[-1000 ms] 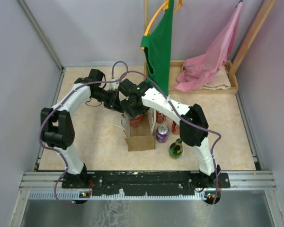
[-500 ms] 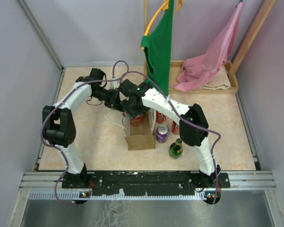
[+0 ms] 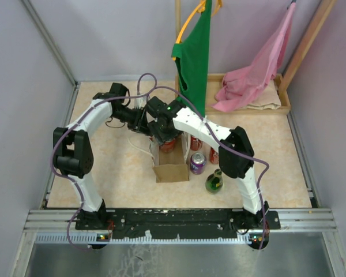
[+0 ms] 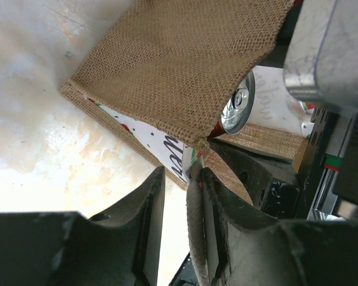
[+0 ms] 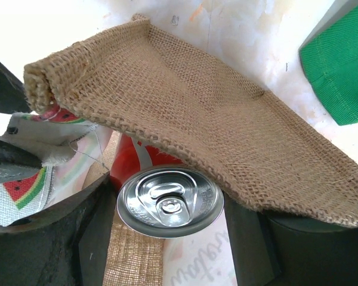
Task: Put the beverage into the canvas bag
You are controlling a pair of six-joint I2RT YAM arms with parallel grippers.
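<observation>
The canvas bag [image 3: 172, 172] stands mid-table with its mouth facing up; its tan burlap side panel shows in the left wrist view [image 4: 179, 65] and the right wrist view [image 5: 215, 113]. My right gripper [image 3: 163, 137] [image 5: 169, 196] is shut on a red beverage can [image 3: 168, 145] [image 5: 167, 205] at the bag's mouth, under the raised burlap panel. The can's silver top also shows in the left wrist view [image 4: 238, 107]. My left gripper [image 3: 143, 123] [image 4: 182, 173] is at the bag's back left corner. A white loop handle [image 4: 194, 220] runs between its jaws against one finger, with a gap to the other.
A purple can [image 3: 198, 163], two red cans [image 3: 196, 142] [image 3: 213, 154] and a green bottle [image 3: 214, 182] stand right of the bag. A green cloth [image 3: 193, 57] hangs behind. A pink cloth [image 3: 251, 78] lies in a wooden tray [image 3: 284, 99] at back right.
My left arm has shifted slightly toward the bag's mouth. The right gripper, can and bag have hardly moved.
</observation>
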